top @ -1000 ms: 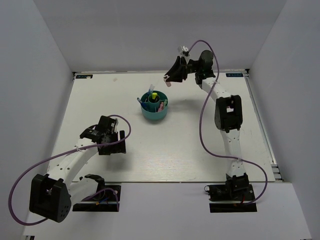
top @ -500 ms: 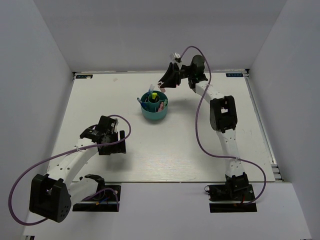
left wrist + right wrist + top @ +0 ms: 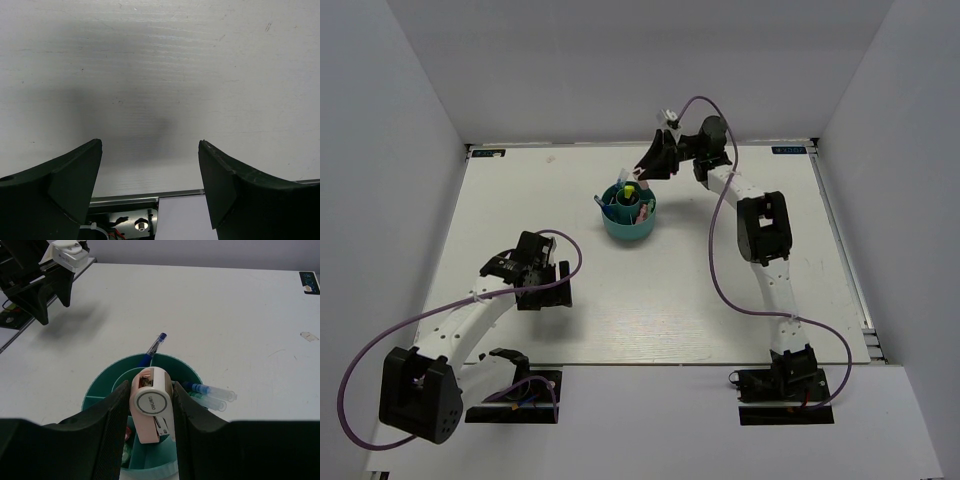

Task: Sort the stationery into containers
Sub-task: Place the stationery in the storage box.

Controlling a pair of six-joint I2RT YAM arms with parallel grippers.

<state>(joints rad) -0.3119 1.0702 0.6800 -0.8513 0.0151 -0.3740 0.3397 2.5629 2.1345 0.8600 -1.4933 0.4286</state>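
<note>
The right gripper (image 3: 151,390) is clamped on a pink stapler (image 3: 151,412), whose long axis points down, directly over the teal organizer (image 3: 102,385). Blue pens (image 3: 155,346) and a yellow-capped marker (image 3: 630,190) stand inside it. The left gripper (image 3: 150,146), fingers apart and empty, hangs well away over the table (image 3: 160,65).

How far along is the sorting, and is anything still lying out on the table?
Nearly done. The teal organizer already holds blue pens and a yellow-capped marker. In hand: the right gripper grips a pink stapler above the organizer. Left: drop it in. The top view shows no other loose stationery on the table. The left gripper is open, holding nothing.
</note>
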